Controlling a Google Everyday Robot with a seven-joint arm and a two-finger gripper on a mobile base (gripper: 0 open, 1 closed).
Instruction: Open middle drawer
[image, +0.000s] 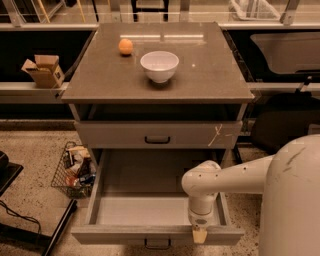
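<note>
The middle drawer (157, 234) stands pulled far out at the bottom of the grey cabinet. Its plain front carries a small black bar handle (157, 243), and its deep grey tray (145, 192) looks empty. My gripper (199, 234) hangs from the white arm (227, 177) and sits at the top edge of this drawer's front, to the right of the handle. Above it, the drawer front with the pale crossed mark (157, 134) is closed.
A white bowl (159, 65) and an orange (125, 46) sit on the cabinet top. A wire basket of clutter (75, 169) stands on the floor at the left, with a cardboard box (44, 70) on a shelf above. My white body (295, 205) fills the lower right.
</note>
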